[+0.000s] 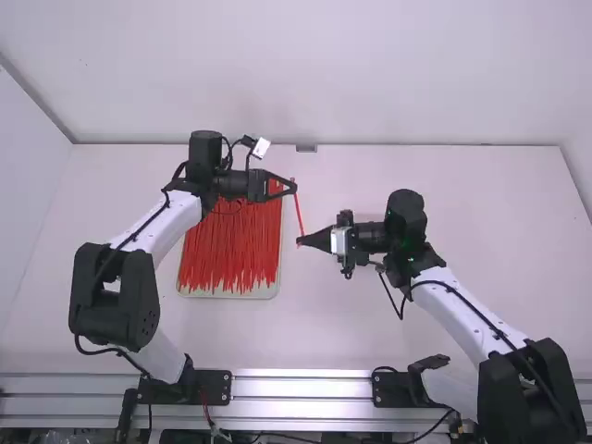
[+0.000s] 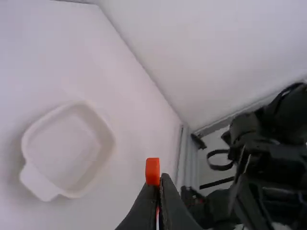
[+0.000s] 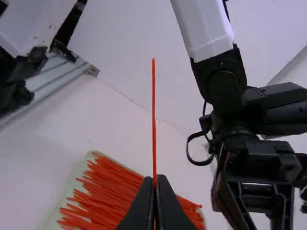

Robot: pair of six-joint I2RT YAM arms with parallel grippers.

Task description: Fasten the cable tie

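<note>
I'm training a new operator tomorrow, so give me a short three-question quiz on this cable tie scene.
1. True or false: the left gripper and the right gripper grip one red cable tie between them.
2. Where do the spare ties lie? A) in a tray B) loose on the table C) in a box
3. Fill in: the tray lies nearer the ____ arm's base.
Key: 1 true; 2 A; 3 left.

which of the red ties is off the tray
The one tie held between the left gripper and the right gripper, just past the tray on the right arm's side. The others lie in a pile on the tray.
</note>
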